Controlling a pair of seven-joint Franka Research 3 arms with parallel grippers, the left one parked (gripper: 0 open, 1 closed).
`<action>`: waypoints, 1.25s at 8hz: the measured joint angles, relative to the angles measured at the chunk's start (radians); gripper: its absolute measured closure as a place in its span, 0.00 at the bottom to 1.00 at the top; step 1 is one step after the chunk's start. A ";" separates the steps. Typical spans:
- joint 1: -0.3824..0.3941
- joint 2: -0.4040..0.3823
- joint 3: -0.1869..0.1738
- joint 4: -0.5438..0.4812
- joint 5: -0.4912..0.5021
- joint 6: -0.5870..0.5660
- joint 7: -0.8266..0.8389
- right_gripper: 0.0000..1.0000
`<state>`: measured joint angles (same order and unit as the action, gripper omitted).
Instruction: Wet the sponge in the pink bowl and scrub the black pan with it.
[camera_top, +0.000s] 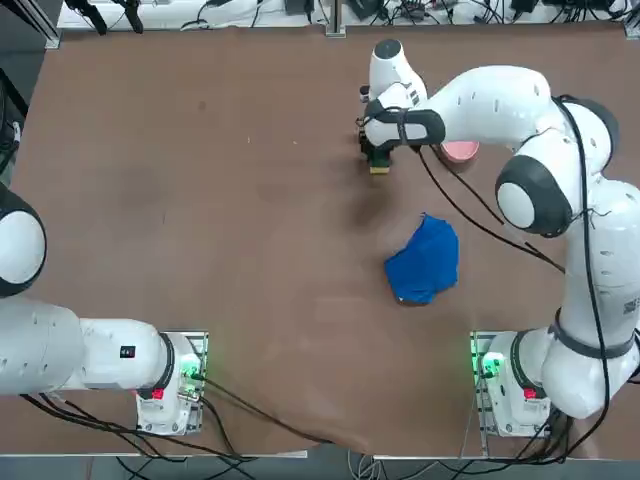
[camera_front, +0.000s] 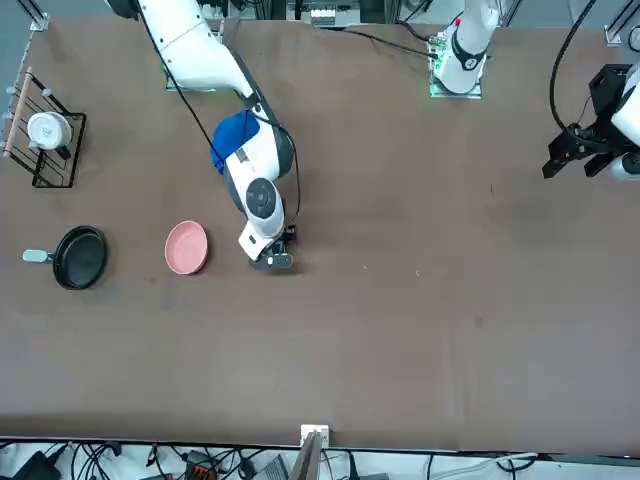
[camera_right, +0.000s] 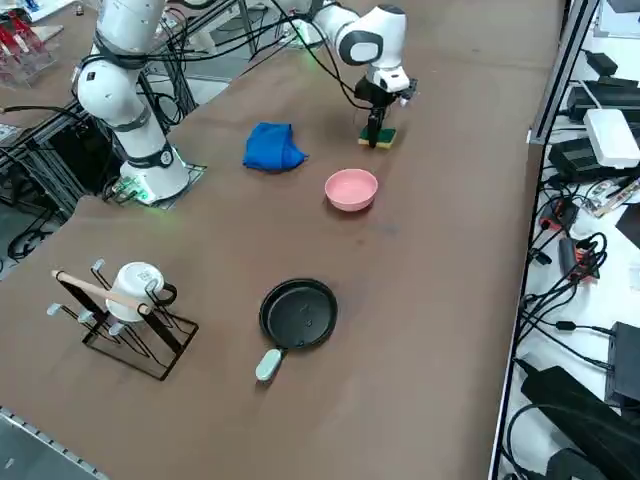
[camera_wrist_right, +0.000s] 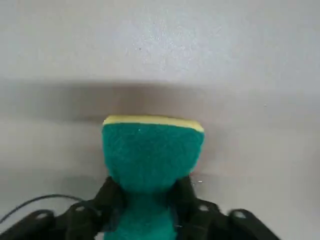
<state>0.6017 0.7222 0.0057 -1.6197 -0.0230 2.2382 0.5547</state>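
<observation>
Pinching the sponge (camera_wrist_right: 152, 155) between my fingers (camera_wrist_right: 111, 196), my right tool (camera_right: 376, 128) stands just over half open, squeezing the foam in at its waist, the sponge resting on the bench (camera_top: 200, 200). The pink bowl (camera_right: 351, 189) sits close by, the blue cloth (camera_right: 272, 146) off to the other side, and the black pan (camera_right: 299, 313) is well apart, past the bowl. I judge the risks ahead like this: the hold sits around the middle of the sponge, so either end may droop or twist out once lifted. Soft foam gives under a squeeze, so it may slip during a dip. Coming down off-centre could catch the bowl's rim and tip it.
</observation>
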 joint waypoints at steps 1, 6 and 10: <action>-0.001 -0.013 -0.006 0.007 0.000 -0.027 0.000 0.59; -0.171 -0.242 -0.040 0.021 -0.006 -0.381 -0.192 0.60; -0.338 -0.251 -0.048 -0.046 -0.022 -0.382 -0.375 0.60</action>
<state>0.2636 0.4709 -0.0420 -1.6658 -0.0453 1.8559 0.1796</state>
